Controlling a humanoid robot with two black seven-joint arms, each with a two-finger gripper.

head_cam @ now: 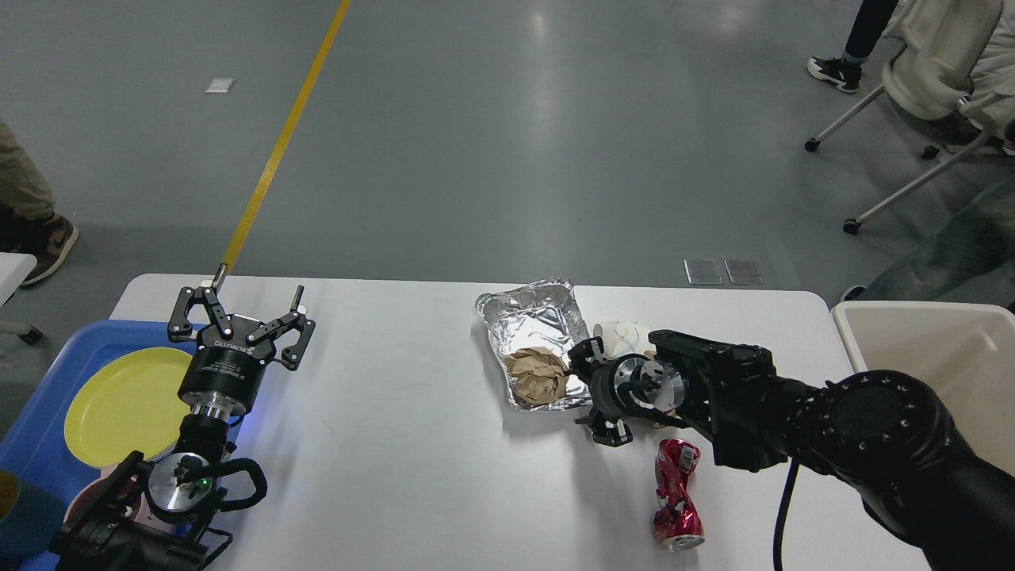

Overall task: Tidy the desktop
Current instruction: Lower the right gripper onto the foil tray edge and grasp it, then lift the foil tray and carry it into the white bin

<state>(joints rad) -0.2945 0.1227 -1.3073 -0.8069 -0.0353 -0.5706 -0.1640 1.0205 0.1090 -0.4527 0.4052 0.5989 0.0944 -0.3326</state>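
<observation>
On the left, my left gripper [238, 317] hovers with fingers apart over the big white smooth desktop [396, 444]. Middle: light, crinkly silver foil tray [533, 329]; grab its rim. My right gripper [591, 392] beside it, I cannot tell.

floor [492, 143]: grey, smooth, glossy, soft glare patches
floor line [281, 135]: yellow stripe, runs diagonally from top centre down to the counter's far left edge
floor marks: small white tag [220, 85] upper left; two grey plates [723, 271] side by side near far edge
chair [912, 87]: white, on castors, top right, partly cropped
people: shoe and trouser leg [32, 214] at left edge; dark shoe [833, 70] top right
light: even, overhead
</observation>
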